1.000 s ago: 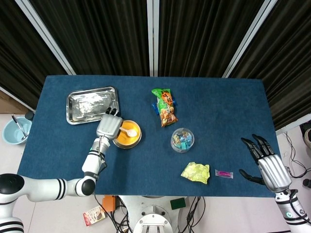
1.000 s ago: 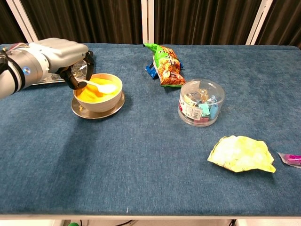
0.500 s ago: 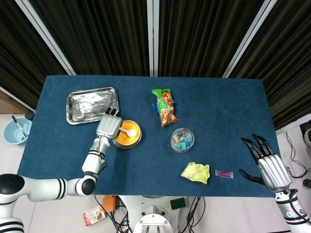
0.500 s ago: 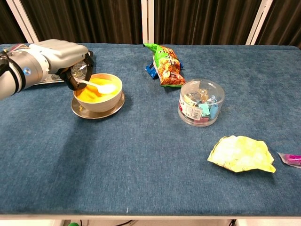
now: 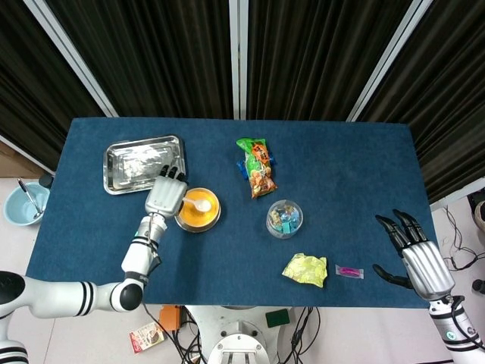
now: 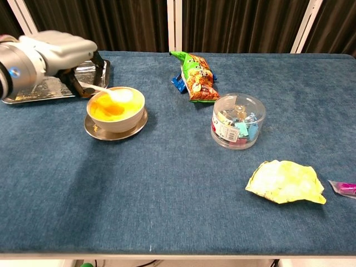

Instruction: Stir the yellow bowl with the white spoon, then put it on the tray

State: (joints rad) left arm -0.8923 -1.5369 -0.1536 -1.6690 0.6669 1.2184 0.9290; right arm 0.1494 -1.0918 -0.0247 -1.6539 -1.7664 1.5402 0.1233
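The yellow bowl [image 5: 198, 210] [image 6: 115, 108] sits on a small metal saucer [image 6: 115, 130] at the table's left. My left hand [image 5: 164, 196] [image 6: 58, 51] holds the white spoon [image 5: 198, 204] [image 6: 109, 93] by its handle; the spoon's head hangs over the bowl's middle. The steel tray [image 5: 144, 163] [image 6: 53, 88] lies behind and left of the bowl, partly hidden by the hand in the chest view. My right hand [image 5: 419, 261] hovers open off the table's right front corner, holding nothing.
A green snack bag [image 5: 258, 167] [image 6: 196, 75] lies at mid-table. A clear tub of clips [image 5: 284, 218] [image 6: 238, 120] stands right of the bowl. A crumpled yellow wrapper [image 5: 305, 269] [image 6: 286, 182] and a small pink item [image 5: 348, 271] [image 6: 344, 188] lie near the front right.
My left hand has risen and drawn back slightly to the left, the spoon's head still over the bowl. The right hand has stayed put.
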